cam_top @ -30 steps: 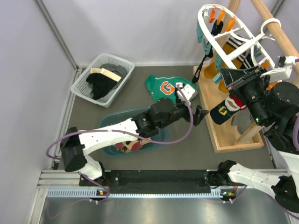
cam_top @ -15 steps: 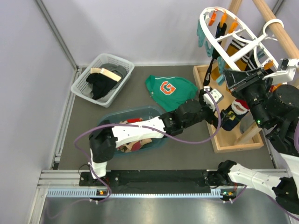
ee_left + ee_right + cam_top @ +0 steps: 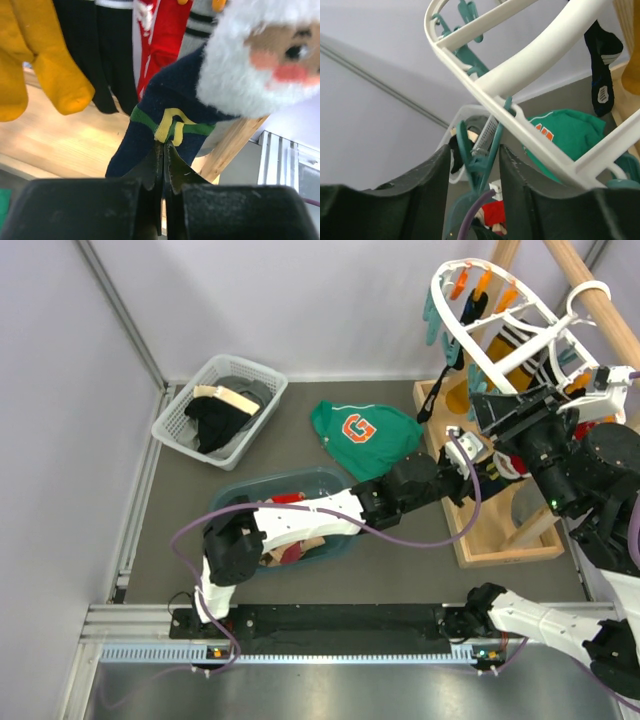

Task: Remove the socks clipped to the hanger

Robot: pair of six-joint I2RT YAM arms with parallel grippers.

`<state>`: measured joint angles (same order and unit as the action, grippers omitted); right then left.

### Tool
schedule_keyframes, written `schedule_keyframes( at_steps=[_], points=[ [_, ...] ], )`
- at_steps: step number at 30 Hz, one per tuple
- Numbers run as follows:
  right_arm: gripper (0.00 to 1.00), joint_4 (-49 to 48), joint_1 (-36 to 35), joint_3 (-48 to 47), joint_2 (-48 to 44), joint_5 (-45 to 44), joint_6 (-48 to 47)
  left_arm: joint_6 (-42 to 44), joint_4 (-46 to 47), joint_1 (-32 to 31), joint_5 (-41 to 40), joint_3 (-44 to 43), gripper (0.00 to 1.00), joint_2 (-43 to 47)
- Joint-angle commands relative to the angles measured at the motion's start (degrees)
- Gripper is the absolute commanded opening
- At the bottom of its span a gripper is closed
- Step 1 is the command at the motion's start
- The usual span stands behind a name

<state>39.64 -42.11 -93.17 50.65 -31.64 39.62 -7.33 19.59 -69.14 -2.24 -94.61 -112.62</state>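
— Where is the hanger (image 3: 527, 348)?

— Far right, hooked over the slanted wooden pole (image 3: 590, 302). It is tilted, with socks (image 3: 457, 390) hanging under it, above the stand's wooden tray (image 3: 462, 540).

— Which ones show up close?

— The left wrist view has a mustard sock (image 3: 45, 70), a black sock (image 3: 105, 55) and a red sock (image 3: 162, 35). In front of them is a navy Santa sock (image 3: 170, 100) with a green band and a yellow buckle.

— And the left gripper (image 3: 163, 149)?

— Its arm stretches across the table to the stand. The jaws are pressed together, tips against the Santa sock just under the green band. I cannot tell whether any cloth is caught between them.

— The right gripper (image 3: 476, 172)?

— Up at the hanger's rim, with its fingers spread apart. A teal clip (image 3: 479, 159) sits between them, not squeezed. The white rim bar crosses just above the fingers.

— Anything lying elsewhere?

— A teal bin (image 3: 280, 480) under the left arm holds a few socks, red and tan among them. Beyond it lie a green sweatshirt (image 3: 360, 430) and a white basket (image 3: 182, 400) of dark clothes.
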Motion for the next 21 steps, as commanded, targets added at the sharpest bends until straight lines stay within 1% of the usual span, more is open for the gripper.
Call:
schedule_keyframes(
  at_steps=[1, 3, 7, 8, 11, 14, 15, 17, 18, 21],
  points=[
    [0.5, 5.5, -0.8, -2.6, -0.6, 3.3, -1.6, -0.8, 3.1, -0.1, -1.4, 2.4, 0.0, 5.0],
    [0.55, 7.2, -0.7, -3.7, -0.8, 2.7, -2.7, -1.1, 3.7, -0.1, -2.4, 5.1, 0.0, 6.2],
    [0.65, 11.1, -0.8, -4.1, -2.0, 2.9, -5.9, -1.5, 3.3, -0.1, -4.6, 7.5, 0.0, 8.5],
    [0.66, 13.4, -0.7, -4.8, -2.0, 2.6, -6.3, -1.6, 3.1, -0.1, -5.1, 8.2, 0.0, 8.8],
    [0.68, 18.3, -0.8, -7.7, -1.3, 1.1, -7.3, -2.1, 3.1, -0.3, -7.2, 10.0, 0.0, 10.4],
    [0.69, 21.0, -0.8, -11.1, -0.5, 2.6, -11.2, -1.1, 3.3, -0.6, -10.5, 12.0, 0.0, 11.9],
    [0.69, 23.8, -0.8, -12.2, 0.4, 2.7, -12.2, -0.4, 3.2, -0.7, -11.7, 12.4, 0.0, 12.9],
    [0.69, 26.4, -0.7, -15.0, 1.0, 1.2, -13.8, 0.2, 2.9, -1.0, -15.3, 13.6, 0.0, 13.8],
    [0.68, 28.7, -0.8, -15.8, 1.2, -1.1, -13.9, 0.7, 2.9, -1.2, -16.6, 14.0, 0.0, 15.0],
    [0.67, 31.7, -0.8, -18.6, 1.7, -4.9, -12.5, 3.2, 3.3, -2.0, -20.9, 15.2, 0.0, 16.8]
  ],
)
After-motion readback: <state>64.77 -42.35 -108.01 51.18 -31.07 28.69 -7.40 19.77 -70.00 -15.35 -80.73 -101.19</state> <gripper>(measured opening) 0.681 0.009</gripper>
